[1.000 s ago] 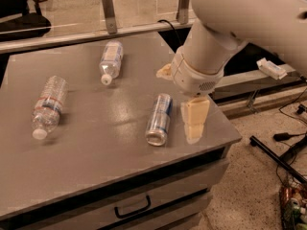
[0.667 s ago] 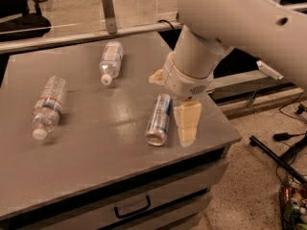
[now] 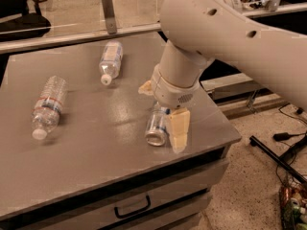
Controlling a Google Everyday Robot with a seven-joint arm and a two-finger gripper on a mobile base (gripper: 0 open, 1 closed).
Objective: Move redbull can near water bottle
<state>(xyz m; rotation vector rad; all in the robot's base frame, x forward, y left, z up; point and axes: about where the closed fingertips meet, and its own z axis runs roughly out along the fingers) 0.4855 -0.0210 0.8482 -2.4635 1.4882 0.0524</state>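
The redbull can (image 3: 157,127) lies on its side on the grey table (image 3: 96,143), near the front right, its shiny top facing the front edge. My gripper (image 3: 161,119) is right over the can's far end and is open. One cream finger (image 3: 178,130) reaches down along the can's right side. The other finger (image 3: 145,87) shows behind the wrist on the left. The can's far end is hidden by my wrist. The water bottle (image 3: 47,105), clear with a red-and-blue band, lies at the table's left side, far from the can.
A shorter bottle (image 3: 110,60) with a wide whitish label lies at the back middle of the table. The table's right edge is well to the right of the can. A drawer with a handle (image 3: 132,207) is below. Cables (image 3: 288,143) lie on the floor at right.
My arm has moved left and down over the can, and now covers its far end. The can and both bottles have not moved.
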